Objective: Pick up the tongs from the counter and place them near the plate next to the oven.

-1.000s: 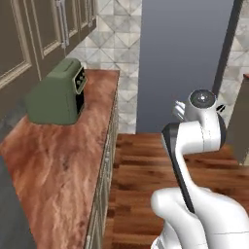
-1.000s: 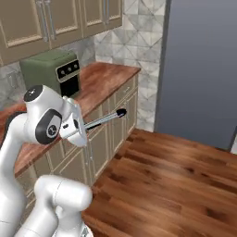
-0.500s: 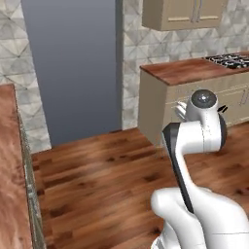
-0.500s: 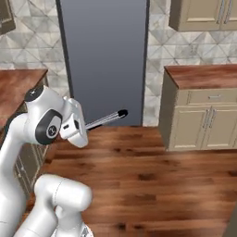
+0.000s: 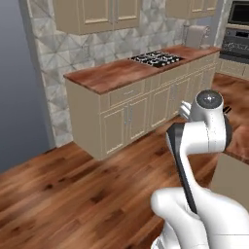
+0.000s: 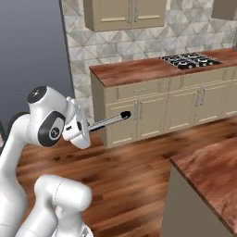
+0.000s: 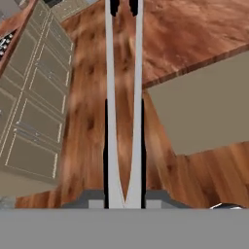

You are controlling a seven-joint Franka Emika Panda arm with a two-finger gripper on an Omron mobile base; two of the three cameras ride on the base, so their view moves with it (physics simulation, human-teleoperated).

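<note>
In the left base view the arm's white elbow and wrist stand between the camera and the hand, so the gripper itself cannot be made out there; what matters shows beyond it: the counter [image 5: 116,74] with the cooktop [image 5: 156,58] runs away to the right, and at the far upper right the oven [image 5: 238,30] is set into the wall, well apart from the arm. No plate can be made out at this range, so the drop spot has to be judged as lying somewhere along that far right end, forward and to the arm's right. In the right base view the gripper [image 6: 89,129] sits just ahead of the wrist and the tongs [image 6: 109,121] stick out of it like a rod, their long axis roughly level and pointing at the beige cabinet fronts, black tip leading, clear of everything; a second wood-topped island [image 6: 210,172] lies near on the right and could foul a wide swing. In the hand view the tongs [image 7: 123,97] run straight up the middle from between the fingertips [image 7: 105,160], their two silver arms meeting in a V at the bottom and drawn close together along their length, black tips at the top edge; the fingers press against both outer sides, so the jaws are nearly closed and pinching the tongs near the hinge end. Below them lie floorboards and an island corner.
</note>
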